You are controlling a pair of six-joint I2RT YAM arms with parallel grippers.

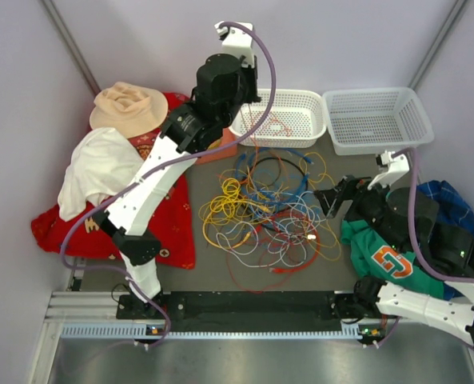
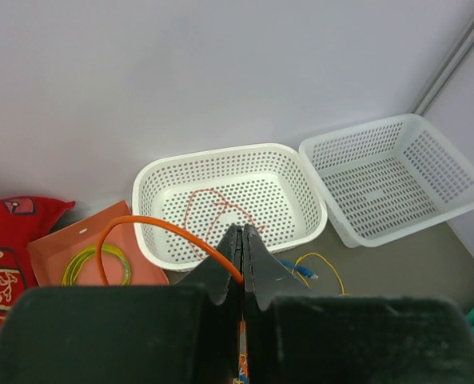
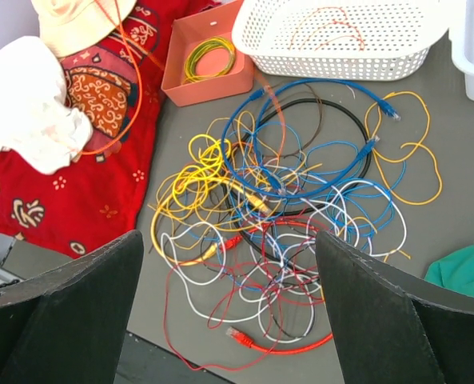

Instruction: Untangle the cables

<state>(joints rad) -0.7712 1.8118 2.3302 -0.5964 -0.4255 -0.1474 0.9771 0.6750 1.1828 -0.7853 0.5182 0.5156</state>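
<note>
While the left gripper (image 2: 242, 234) is pinching the orange cable (image 2: 153, 227) beside the white basket (image 2: 221, 156), right gripper (image 3: 229, 244) spread, I am recommending a slow, snag-watching draw.

Bright even light, soft shadows, sharp overall, wrist views' near foreground blurred

Grey desk (image 1: 213, 280) ringed by pale lilac-white walls (image 1: 141, 40); grey corner struts (image 1: 73, 44) at 11 and 1 o'clock; aluminium rail (image 1: 85, 304) at 6 o'clock. Soft, even light.
</note>
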